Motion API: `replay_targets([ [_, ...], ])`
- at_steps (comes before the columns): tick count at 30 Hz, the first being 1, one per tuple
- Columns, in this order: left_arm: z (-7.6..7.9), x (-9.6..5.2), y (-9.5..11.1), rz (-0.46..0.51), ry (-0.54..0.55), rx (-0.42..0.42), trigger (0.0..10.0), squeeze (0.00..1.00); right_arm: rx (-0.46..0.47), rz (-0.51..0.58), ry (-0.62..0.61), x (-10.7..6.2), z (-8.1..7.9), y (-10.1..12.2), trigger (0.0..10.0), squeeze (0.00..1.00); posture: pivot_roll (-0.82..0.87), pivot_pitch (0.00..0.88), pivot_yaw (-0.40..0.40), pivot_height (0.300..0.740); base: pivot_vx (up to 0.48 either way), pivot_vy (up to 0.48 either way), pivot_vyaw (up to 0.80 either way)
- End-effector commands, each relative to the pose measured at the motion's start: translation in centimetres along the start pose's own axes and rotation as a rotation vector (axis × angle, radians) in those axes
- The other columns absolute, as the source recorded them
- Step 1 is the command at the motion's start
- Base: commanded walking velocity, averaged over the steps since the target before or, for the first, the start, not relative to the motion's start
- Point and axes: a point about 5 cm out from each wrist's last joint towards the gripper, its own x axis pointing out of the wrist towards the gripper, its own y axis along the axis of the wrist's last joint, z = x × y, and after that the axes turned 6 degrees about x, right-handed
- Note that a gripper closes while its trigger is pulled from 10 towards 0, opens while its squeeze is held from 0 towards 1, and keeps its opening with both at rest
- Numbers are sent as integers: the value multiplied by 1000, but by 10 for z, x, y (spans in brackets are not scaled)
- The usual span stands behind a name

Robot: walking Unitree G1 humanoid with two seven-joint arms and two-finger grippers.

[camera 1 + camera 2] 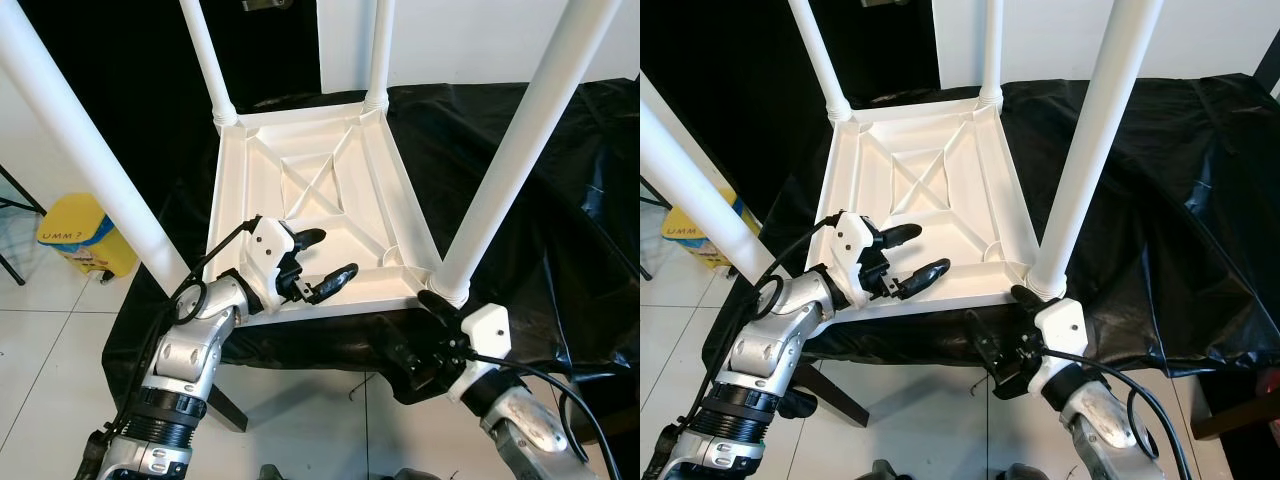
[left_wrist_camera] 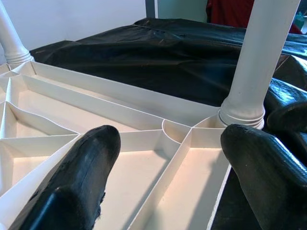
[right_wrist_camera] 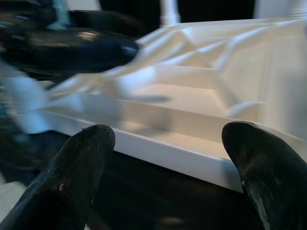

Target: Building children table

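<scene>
A white children's table (image 1: 320, 190) lies upside down on a black sheet, its ribbed underside facing up. Four white legs stand up from its corners; the near-right leg (image 1: 510, 170) and near-left leg (image 1: 90, 160) rise close to me. My left gripper (image 1: 330, 255) hovers open over the near-left part of the underside, nothing between its fingers. In the left wrist view its fingers (image 2: 91, 163) point across the ribs toward the near-right leg (image 2: 261, 57). My right gripper (image 1: 410, 325) is open, just below the table's near edge (image 3: 168, 153), beside the base of the near-right leg.
The black sheet (image 1: 540, 130) drapes over a low support and spreads far to the right. A yellow bin (image 1: 85, 232) stands on the white tiled floor (image 1: 50, 340) at the left. A dark support leg (image 1: 225, 405) sticks out under the sheet near my left arm.
</scene>
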Motion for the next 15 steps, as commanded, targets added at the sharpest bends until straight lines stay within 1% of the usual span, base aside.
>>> replay_targets([
  [1, -1, -4, 0, -8, 21, 2, 10000, 0, 33, -9, 55, 7, -5, -2, 10000, 0, -102, 66, 50, 740, 0, 0, 0],
  [2, 1, -6, 1, -10, 17, -1, 10000, 0, 37, -2, 73, 13, -5, -2, 10000, 0, -101, 65, 50, 740, 0, 0, 0],
  [3, 1, -6, 1, -10, 17, -1, 10000, 0, 37, -2, 73, 13, -5, -2, 10000, 0, -101, 65, 50, 740, 0, 0, 0],
  [5, 7, -11, 2, -14, -5, -31, 10000, 0, 43, 16, 75, 22, -1, 0, 10000, 0, -82, 57, 44, 740, 0, 0, 0],
  [6, 7, -11, 2, -14, -5, -31, 10000, 0, 43, 16, 75, 22, -1, 0, 10000, 0, -82, 57, 44, 740, 0, 0, 0],
  [7, 12, -15, 3, -17, -27, -42, 10000, 0, 44, 21, 73, 25, 2, 0, 10000, 0, -76, 57, 40, 740, 0, 0, 0],
  [8, 12, -15, 3, -17, -27, -42, 10000, 0, 44, 21, 73, 25, 2, 0, 10000, 0, -76, 57, 40, 740, 0, 0, 0],
  [9, 17, -19, 3, -22, -48, -61, 10000, 0, 40, 26, 64, 27, 5, 0, 10000, 0, -67, 56, 37, 740, 0, 0, 0],
  [10, 17, -19, 3, -22, -48, -61, 10000, 0, 40, 26, 64, 27, 5, 0, 10000, 0, -67, 56, 37, 740, 0, 0, 0],
  [11, 23, -24, 5, -34, -71, -68, 10000, 0, 33, 29, 53, 30, 10, 0, 10000, 0, -59, 55, 34, 740, 0, 0, 0],
  [12, 23, -24, 5, -34, -71, -68, 10000, 0, 33, 29, 53, 30, 10, 0, 10000, 0, -59, 55, 34, 740, 0, 0, 0],
  [13, 26, -31, 6, -47, -76, -75, 10000, 0, 29, 33, 43, 33, 15, 0, 10000, 0, -55, 53, 33, 740, 0, 0, 0],
  [15, 27, -42, 13, -39, -51, -87, 10000, 0, 18, 35, 29, 38, 21, 1, 10000, 0, -46, 56, 30, 740, 0, 0, 0],
])
